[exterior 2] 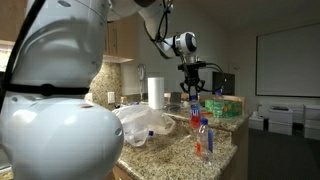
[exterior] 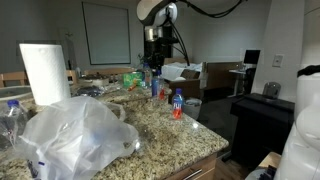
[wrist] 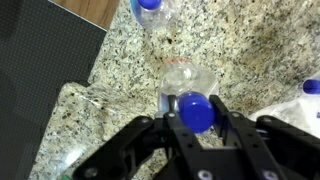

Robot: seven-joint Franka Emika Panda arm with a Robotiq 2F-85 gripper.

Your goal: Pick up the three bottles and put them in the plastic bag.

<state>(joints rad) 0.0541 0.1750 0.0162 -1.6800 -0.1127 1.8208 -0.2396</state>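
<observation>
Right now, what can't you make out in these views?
Gripped bottle: wrist view, the gripper shut on it and its own cap hide the label.
Bottle at the top edge: wrist view, cut off by the frame.
Plastic bag opening: exterior view, lost in crinkles.
Much of the counter: exterior view, hidden by the robot body.
Standing bottle: exterior view, label too small to read.

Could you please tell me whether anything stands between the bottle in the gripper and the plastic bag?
Nothing visible does. The gripper is shut on the cap of one bottle, and the granite counter between it and the plastic bag looks bare. The paper-towel roll stands beside the bag, off that line.
</observation>
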